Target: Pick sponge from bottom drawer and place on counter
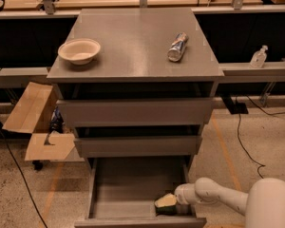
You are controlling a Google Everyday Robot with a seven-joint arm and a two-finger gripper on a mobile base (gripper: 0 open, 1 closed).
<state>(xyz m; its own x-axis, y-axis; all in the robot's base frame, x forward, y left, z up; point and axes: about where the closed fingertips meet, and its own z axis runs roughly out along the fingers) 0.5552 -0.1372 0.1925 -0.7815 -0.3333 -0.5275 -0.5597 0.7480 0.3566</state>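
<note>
The bottom drawer (128,189) is pulled open below the two wider grey drawers. The dark green sponge (169,210) lies in its front right corner, mostly covered. My gripper (165,201) reaches in from the right on the white arm (213,194) and sits right at the sponge, low inside the drawer. The grey counter (133,37) on top of the cabinet carries a cream bowl (79,50) at its left and a can (177,46) lying on its side at the right.
The upper drawer (135,112) and the middle drawer (137,146) stick out slightly above the open one. An open cardboard box (33,127) stands on the floor at the left. A small clear bottle (259,57) sits on a ledge at the right. Cables run across the floor at the right.
</note>
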